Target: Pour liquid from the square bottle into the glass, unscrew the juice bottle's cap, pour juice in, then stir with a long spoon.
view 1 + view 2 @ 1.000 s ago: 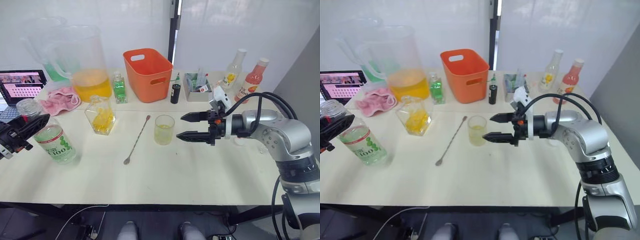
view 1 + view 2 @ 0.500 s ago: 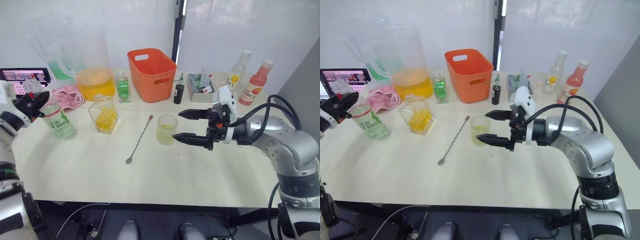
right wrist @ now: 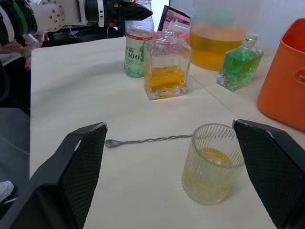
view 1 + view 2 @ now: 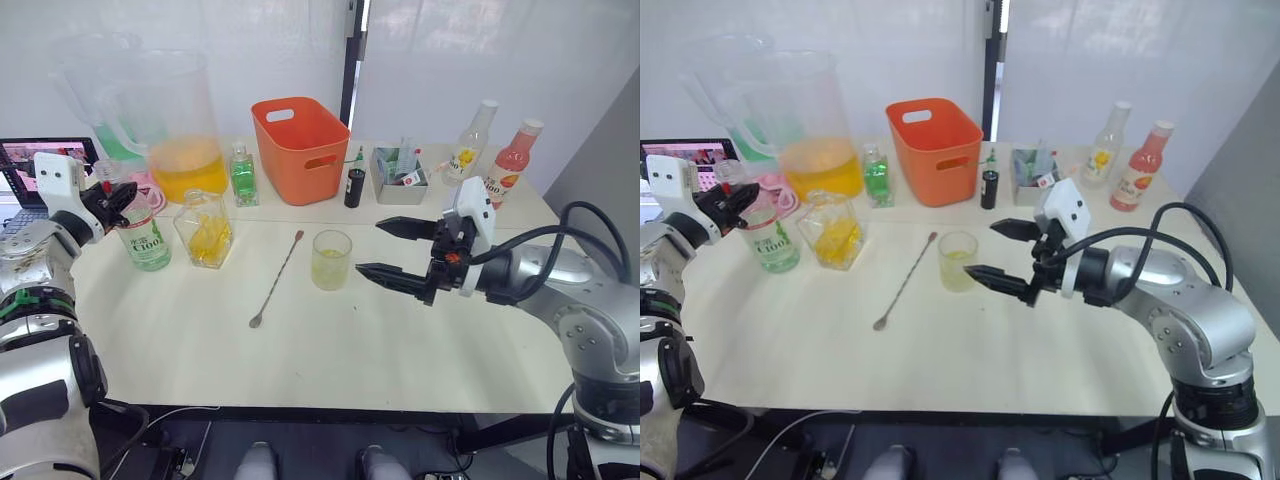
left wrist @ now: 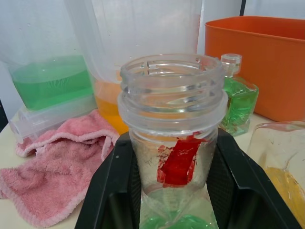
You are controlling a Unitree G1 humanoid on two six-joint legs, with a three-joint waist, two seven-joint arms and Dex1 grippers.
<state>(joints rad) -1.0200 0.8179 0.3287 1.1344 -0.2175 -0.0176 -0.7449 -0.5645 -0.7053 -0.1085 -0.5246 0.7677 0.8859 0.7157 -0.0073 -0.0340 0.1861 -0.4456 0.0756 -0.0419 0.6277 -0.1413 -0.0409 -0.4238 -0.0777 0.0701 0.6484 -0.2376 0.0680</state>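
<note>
The juice bottle (image 4: 146, 241) stands upright at the table's left, its green-and-white label facing me. My left gripper (image 4: 120, 197) is shut on its neck. In the left wrist view the bottle's threaded mouth (image 5: 171, 76) is open between the fingers; the cap is out of view. The square bottle (image 4: 205, 228) with yellow liquid stands just right of the juice bottle. The glass (image 4: 331, 259) holds a little yellow liquid at mid-table. The long spoon (image 4: 277, 278) lies flat between the square bottle and the glass. My right gripper (image 4: 368, 247) hangs open just right of the glass, holding nothing.
Along the back stand a big pitcher (image 4: 176, 125) of orange liquid, a small green bottle (image 4: 240, 175), an orange basket (image 4: 298, 145), a small black bottle (image 4: 351, 186), a grey tray (image 4: 399, 175) and two bottles (image 4: 512, 160). A pink cloth (image 5: 52, 167) and a laptop (image 4: 30, 165) are at far left.
My left gripper has carried the juice bottle back and to the right, closer to the square bottle. The right gripper stays open beside the glass. The camera view has hardly shifted.
</note>
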